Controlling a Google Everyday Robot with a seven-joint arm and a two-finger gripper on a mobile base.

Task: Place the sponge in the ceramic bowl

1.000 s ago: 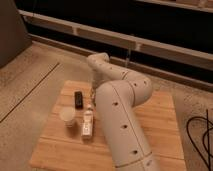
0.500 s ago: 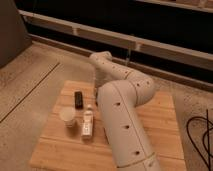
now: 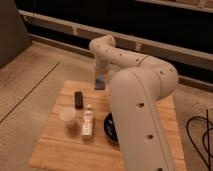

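White and thick, the robot's jointed arm (image 3: 142, 110) filled the near right of the camera view, bending out and down toward the far side of the pale wooden slatted table (image 3: 55, 150). The round, glossy dark ceramic bowl (image 3: 108, 129) sat near the table's middle, mostly hidden behind the arm, with only its left rim showing. Just left of it a small clear bottle (image 3: 87, 124) stood upright. Beyond that stood a small white cup (image 3: 68, 117), and farther back lay a small black rectangular block (image 3: 78, 98). The small blue-grey rectangular sponge (image 3: 100, 82) was near the table's far edge, well apart from the bowl and not in it. The gripper (image 3: 99, 76) held the sponge, pointing down. The gripper was clamped on the sponge, not parted around it, and the sponge was lifted clear of the wood.
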